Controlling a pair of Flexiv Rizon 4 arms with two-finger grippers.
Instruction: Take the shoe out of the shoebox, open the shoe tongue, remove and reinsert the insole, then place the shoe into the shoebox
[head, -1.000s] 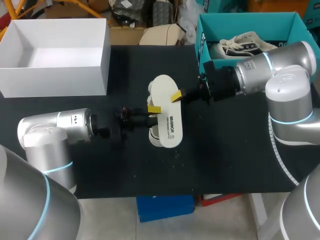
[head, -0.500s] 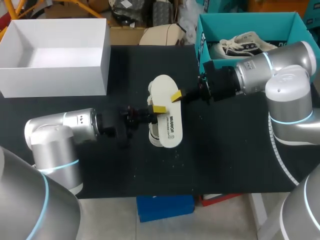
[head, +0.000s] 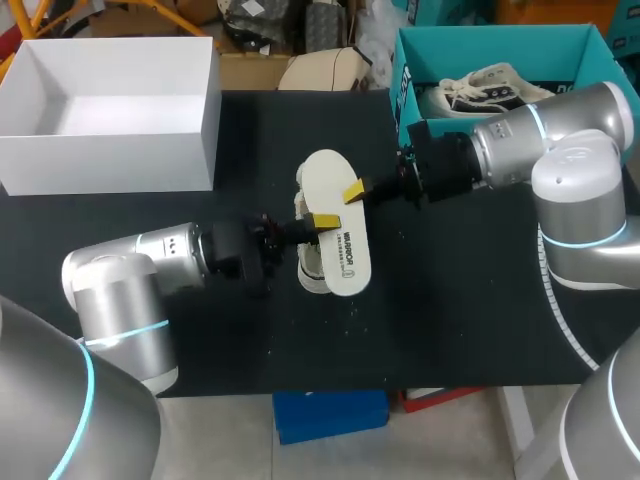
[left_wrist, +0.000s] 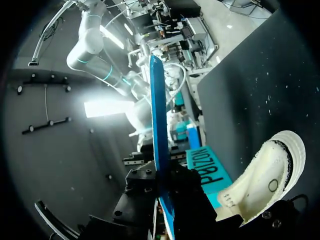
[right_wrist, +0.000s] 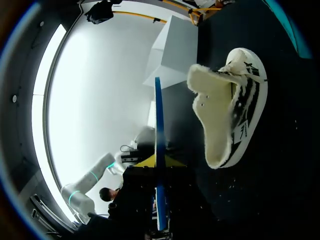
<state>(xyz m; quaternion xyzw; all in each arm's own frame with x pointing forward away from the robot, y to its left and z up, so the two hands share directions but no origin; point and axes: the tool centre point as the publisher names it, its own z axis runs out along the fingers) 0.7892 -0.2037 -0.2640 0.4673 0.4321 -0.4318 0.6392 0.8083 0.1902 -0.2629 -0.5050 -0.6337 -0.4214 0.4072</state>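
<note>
Okay, left gripper (head: 320, 220) is clamped on the insole (head: 338, 235) along the long edge facing its own arm. Right gripper (head: 352, 192) is clamped on the opposite edge. Both wrist views show the blue insole edge-on, running down between the fingers. Insole is held flat, pale top side up, right over the shoe (head: 308, 272), which lies mid-table on the black table (head: 450, 320). Change: over the last second the left arm pushed in toward the middle, and the insole's end nearest the camera swung slightly toward the right arm's side. Right arm hasn't moved. Insole looks fully out, so reinsertion is probably next.
</note>
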